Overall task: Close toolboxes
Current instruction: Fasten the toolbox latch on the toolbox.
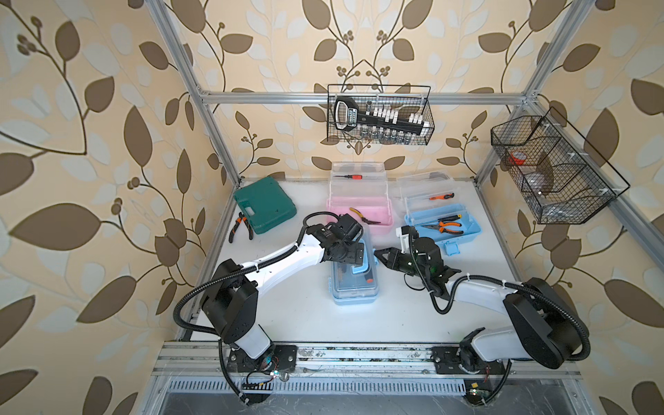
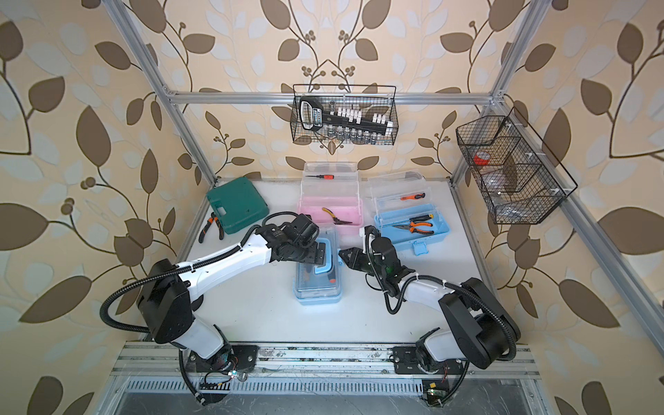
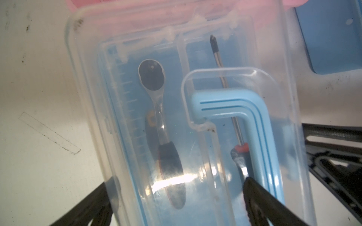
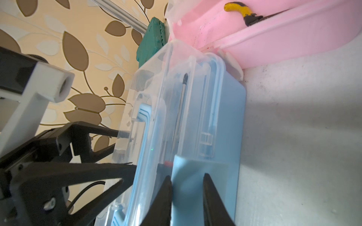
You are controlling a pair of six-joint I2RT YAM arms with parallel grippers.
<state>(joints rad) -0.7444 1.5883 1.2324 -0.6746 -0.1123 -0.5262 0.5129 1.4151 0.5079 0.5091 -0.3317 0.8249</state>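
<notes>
Centrally, the closed blue toolbox (image 1: 354,287) ends just beside the pink toolbox (image 1: 339,208).

The nearest toolbox (image 1: 354,284) has a clear, glossy plastic lid (image 3: 137,117) on a smooth light-blue plastic base (image 4: 225,137). The table (image 1: 305,323) is matt white and scuffed. The frame bars (image 1: 269,96) are bare metal. The baskets (image 1: 381,115) are black wire.

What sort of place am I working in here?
Probably a mock workshop corner built as a robot test booth: a metal frame lined with leaf wallpaper, wire baskets of tools hung on it, and toolboxes on a white table.
</notes>
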